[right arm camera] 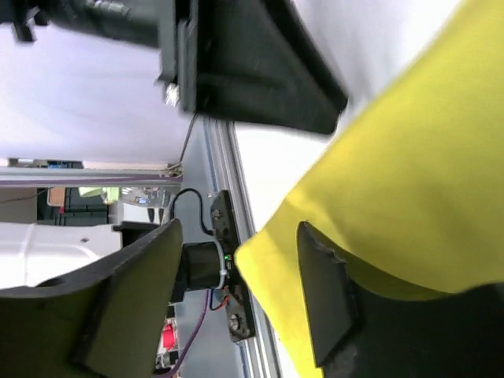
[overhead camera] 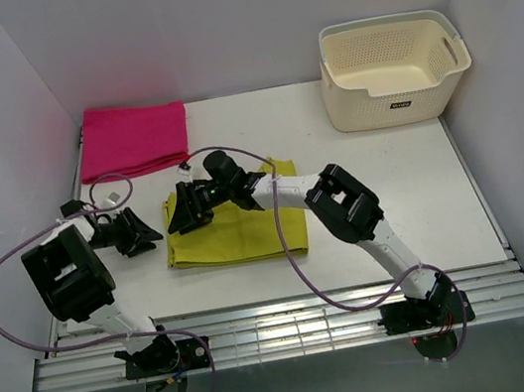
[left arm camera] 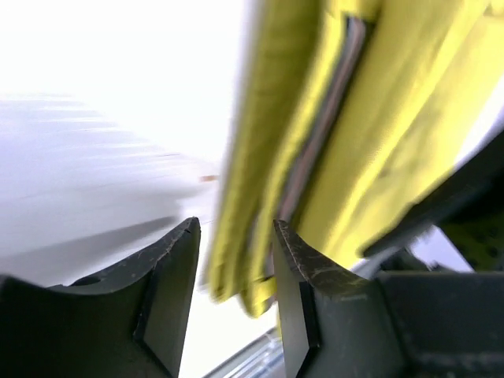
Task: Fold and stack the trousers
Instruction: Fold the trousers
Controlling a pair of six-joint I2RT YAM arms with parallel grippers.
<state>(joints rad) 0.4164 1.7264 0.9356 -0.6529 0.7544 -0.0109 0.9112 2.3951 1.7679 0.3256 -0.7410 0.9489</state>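
Observation:
The yellow-green trousers (overhead camera: pixel 237 228) lie folded into a rough rectangle in the middle of the table. My right gripper (overhead camera: pixel 184 212) reaches across to their far left corner. In the right wrist view its jaws stand wide apart (right arm camera: pixel 236 276), with the edge of the trousers (right arm camera: pixel 394 197) lying in the gap and behind one finger. My left gripper (overhead camera: pixel 139 231) is just left of the trousers and apart from them. Its jaws are open (left arm camera: pixel 236 244), and the trousers' layered edge with the pale stripe (left arm camera: pixel 315 142) shows blurred just beyond the fingertips.
A folded magenta-pink cloth (overhead camera: pixel 132 137) lies at the back left. A cream perforated basket (overhead camera: pixel 392 69) stands at the back right. White walls close in both sides. A metal rail (overhead camera: pixel 294 326) runs along the near edge. Purple cables loop around both arms.

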